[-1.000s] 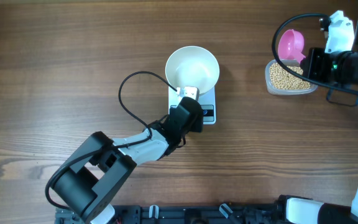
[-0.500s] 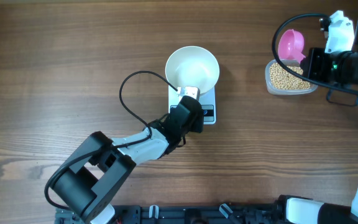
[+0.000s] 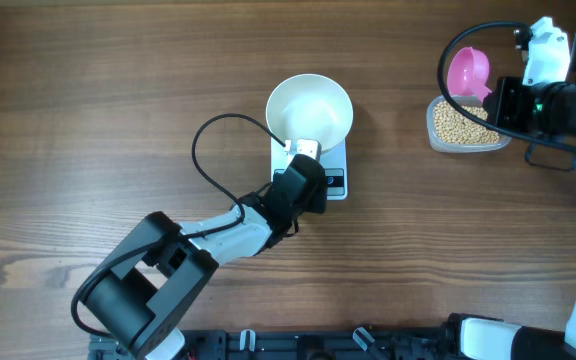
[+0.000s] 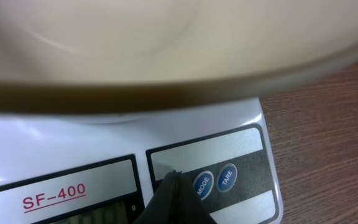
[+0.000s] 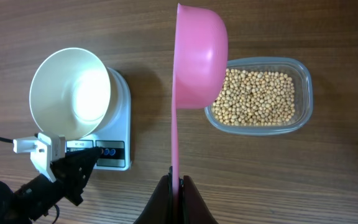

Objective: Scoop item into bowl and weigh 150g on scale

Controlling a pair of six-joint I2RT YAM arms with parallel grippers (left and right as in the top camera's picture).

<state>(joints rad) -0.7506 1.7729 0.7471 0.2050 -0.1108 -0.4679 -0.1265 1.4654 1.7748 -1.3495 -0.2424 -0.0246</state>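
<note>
The white bowl [image 3: 310,108] stands empty on the white scale [image 3: 336,172]; the bowl [image 5: 70,92] and the scale [image 5: 122,93] also show in the right wrist view. My left gripper [image 4: 174,177] is shut, its tip on the scale's [image 4: 61,152] dark button panel just left of the MODE button [image 4: 202,183]. From above, the left gripper [image 3: 308,178] covers that front edge. At the far right my right gripper [image 5: 178,179] is shut on the handle of a pink scoop [image 5: 199,53], seen as the scoop [image 3: 468,72] overhead. Tan beans [image 5: 260,96] fill a clear container [image 3: 460,124] beside the scoop.
A black cable [image 3: 213,150] loops over the table left of the scale. The right arm's body [image 3: 558,95] hangs over the right edge. Bare wooden tabletop [image 3: 98,90] lies to the left and behind the bowl.
</note>
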